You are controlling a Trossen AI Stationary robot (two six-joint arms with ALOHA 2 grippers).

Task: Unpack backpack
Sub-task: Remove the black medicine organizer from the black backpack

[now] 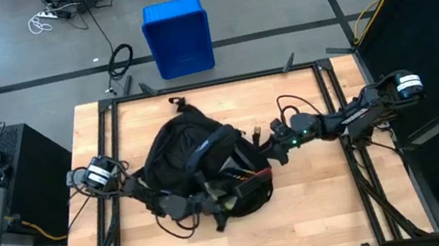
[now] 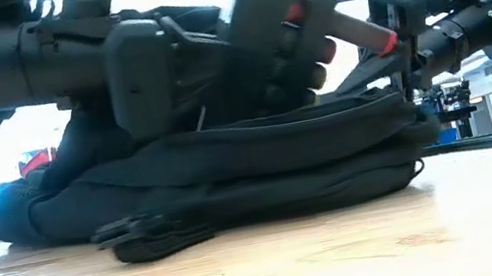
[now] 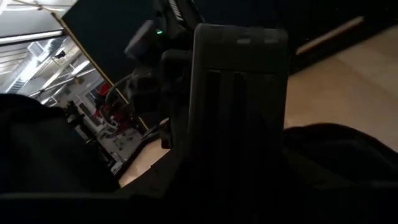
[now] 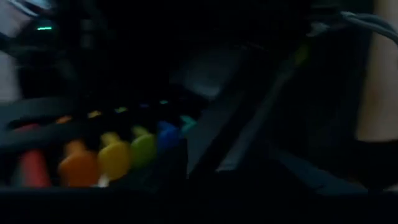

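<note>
Here the wooden table (image 1: pixel 324 213) carries the black backpack (image 1: pixel 181 161) near its middle, lying flat with its top toward the far edge and its mouth toward the near right. Both grippers are outside that mouth. The left gripper (image 1: pixel 214 197) comes in low from the left and is closed on a dark flat case (image 2: pixel 274 37), which the low view shows lifted clear above the bag; a row of coloured markers (image 4: pixel 115 152) sits in it, red through blue. The right gripper (image 1: pixel 270 146) hovers at the bag's right edge, just beside the case; its fingers are partly open, though whether they are closing cannot be told. The case's long side runs from left to right, so the right gripper is probably nearer its free end.
</note>
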